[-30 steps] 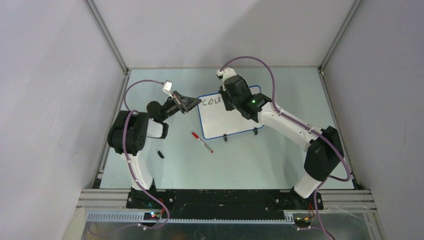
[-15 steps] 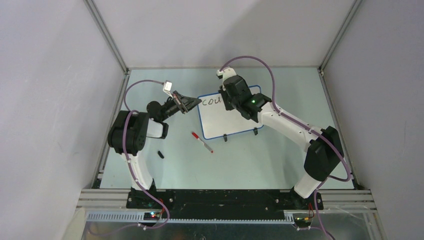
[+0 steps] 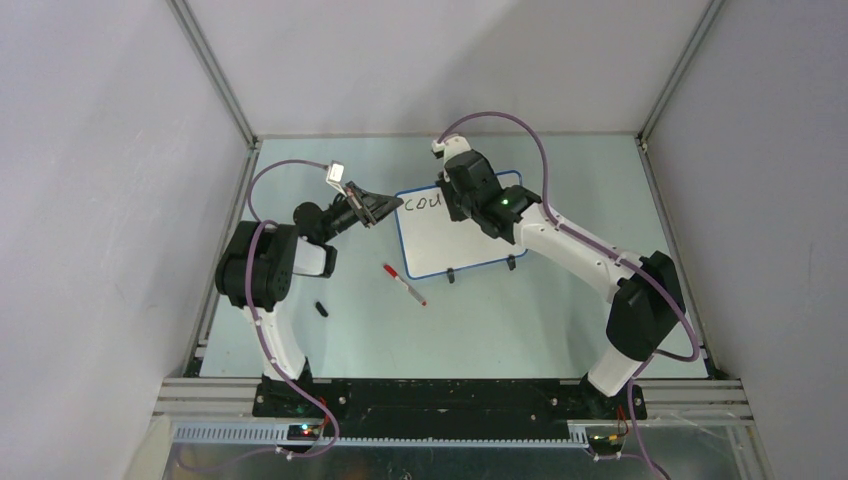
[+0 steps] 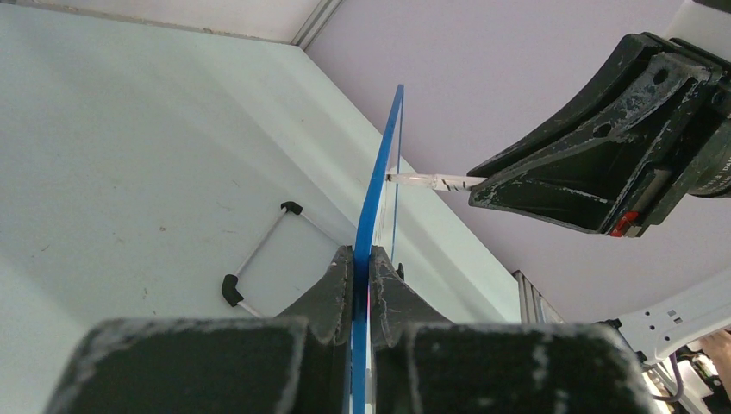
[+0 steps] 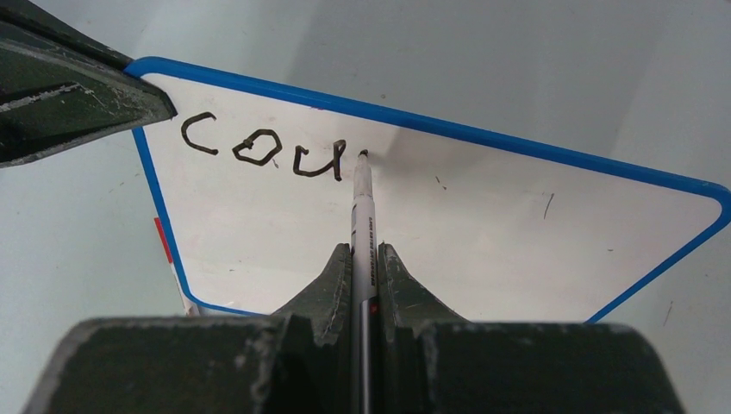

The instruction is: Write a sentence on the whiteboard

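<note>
The sentence [image 5: 263, 148] on the whiteboard [image 5: 517, 224] reads "cou", marker [image 5: 363, 207] tip beside "u"

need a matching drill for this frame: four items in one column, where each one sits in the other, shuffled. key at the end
Things
1. white rectangular whiteboard with blue rim
2. white-barrelled black-tipped marker
3. red-capped white pen
4. small black oblong piece

Places
A. loose on the table, beside the left arm
B. pinched in the right gripper, tip at the letters "cou"
C. edge clamped by the left gripper
D. lying on the table just off the board's near left corner

Pairs: 1-C, 2-B, 3-D, 4-A
</note>
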Motion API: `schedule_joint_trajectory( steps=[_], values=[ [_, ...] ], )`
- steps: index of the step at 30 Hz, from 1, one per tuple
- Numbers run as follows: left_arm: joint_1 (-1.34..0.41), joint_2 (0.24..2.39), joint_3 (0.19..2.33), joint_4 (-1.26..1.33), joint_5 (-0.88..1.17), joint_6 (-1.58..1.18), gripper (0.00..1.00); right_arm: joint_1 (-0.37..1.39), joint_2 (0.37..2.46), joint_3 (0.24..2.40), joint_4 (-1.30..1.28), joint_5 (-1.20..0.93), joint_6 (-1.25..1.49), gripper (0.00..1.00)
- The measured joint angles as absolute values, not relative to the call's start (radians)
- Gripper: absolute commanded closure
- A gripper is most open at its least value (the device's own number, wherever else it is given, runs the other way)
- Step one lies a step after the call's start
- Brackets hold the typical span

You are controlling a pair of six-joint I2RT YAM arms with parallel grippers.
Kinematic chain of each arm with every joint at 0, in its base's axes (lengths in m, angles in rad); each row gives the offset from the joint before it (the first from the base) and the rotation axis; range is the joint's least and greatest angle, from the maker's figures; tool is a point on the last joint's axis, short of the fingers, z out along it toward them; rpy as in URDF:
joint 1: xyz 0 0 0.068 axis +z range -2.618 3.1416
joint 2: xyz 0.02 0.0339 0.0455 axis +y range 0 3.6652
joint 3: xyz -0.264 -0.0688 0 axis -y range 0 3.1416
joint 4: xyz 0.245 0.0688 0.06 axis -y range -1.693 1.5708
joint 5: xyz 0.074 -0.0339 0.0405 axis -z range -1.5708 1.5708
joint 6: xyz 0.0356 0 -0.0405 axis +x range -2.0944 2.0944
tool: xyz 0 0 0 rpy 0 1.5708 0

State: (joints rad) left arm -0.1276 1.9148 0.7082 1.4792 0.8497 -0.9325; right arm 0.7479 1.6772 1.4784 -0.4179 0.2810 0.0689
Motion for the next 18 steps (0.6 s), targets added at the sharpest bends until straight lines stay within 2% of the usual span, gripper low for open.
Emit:
schedule_joint_trajectory(
  steps=[18],
  values=[
    [-0.128, 1.914, 0.708, 1.480, 0.850, -0.932, 1.00, 0.776, 1.677, 1.468, -0.458, 0.318, 0.069, 1.00]
  ],
)
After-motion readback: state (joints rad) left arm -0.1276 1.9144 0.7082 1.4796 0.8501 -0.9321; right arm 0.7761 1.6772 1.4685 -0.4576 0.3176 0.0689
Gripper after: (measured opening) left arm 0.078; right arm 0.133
